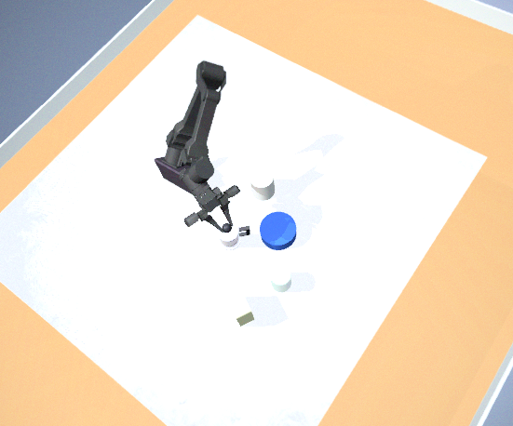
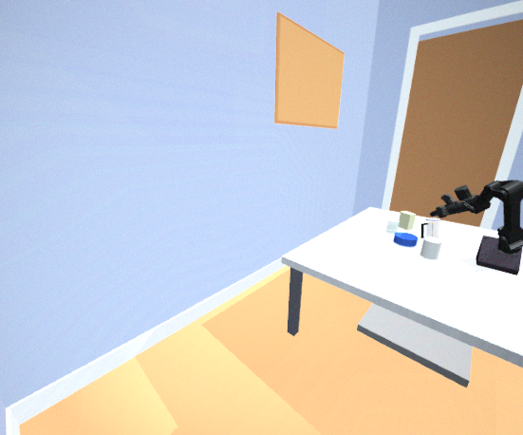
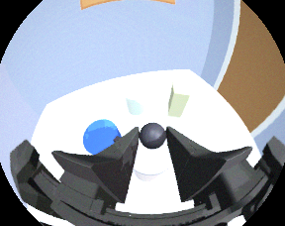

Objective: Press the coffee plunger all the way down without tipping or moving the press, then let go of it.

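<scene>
End effector [image 3: 152, 147] fingers pinch the dark round knob [image 3: 152, 135] of the coffee plunger, one tapered finger on each side of it in the wrist view. From the top, the knob [image 1: 226, 227] sits at the fingertips, at about 5 o'clock from the wrist, directly over the coffee press [image 1: 229, 239]. That press stands upright on the white bench [image 1: 112, 302], a pale see-through cylinder with a small dark handle [image 1: 244, 230] jutting toward 3 o'clock; in the exterior view it [image 2: 432, 228] shows a thin dark side handle and a white cap.

One arm [image 1: 195, 135] reaches over the bench. One blue disc [image 1: 277, 231] lies just beside the press at 3 o'clock. One white cylinder [image 1: 263, 188] stands at about 1 o'clock from the press. One pale greenish cup [image 1: 281, 282] is at 5 o'clock, farther off. One olive block [image 1: 245, 319] lies near 6 o'clock, well apart from the press.
</scene>
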Tool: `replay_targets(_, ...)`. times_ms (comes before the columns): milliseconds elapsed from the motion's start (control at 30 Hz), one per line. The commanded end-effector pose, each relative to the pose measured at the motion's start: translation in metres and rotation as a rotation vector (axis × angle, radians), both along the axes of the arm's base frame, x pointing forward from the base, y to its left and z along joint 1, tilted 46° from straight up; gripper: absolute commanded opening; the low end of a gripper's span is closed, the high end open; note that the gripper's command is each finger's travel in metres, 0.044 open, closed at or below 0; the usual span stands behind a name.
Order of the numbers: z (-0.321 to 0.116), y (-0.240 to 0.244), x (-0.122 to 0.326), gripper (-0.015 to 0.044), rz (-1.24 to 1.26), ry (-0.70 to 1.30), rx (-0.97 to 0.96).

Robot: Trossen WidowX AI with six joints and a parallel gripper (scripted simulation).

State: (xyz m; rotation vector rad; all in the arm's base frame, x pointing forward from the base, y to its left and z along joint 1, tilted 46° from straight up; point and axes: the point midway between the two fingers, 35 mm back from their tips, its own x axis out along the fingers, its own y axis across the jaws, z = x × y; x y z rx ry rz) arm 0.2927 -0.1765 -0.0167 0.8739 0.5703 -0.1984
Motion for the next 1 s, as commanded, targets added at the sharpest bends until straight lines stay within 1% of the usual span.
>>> replay_targets(0,0.0,0.0,0.0,0.0119,0.0,0.0,0.0)
replay_targets(267,0.0,0.0,0.0,0.0119,0.0,0.0,0.0)
replay_targets(667,0.0,0.0,0.0,0.0434,0.0,0.0,0.0)
replay_targets(833,0.004,-0.004,-0.001,0.044,0.001,0.002,0.0)
replay_targets(967,0.027,-0.023,-0.012,0.044,0.005,0.011,0.003)
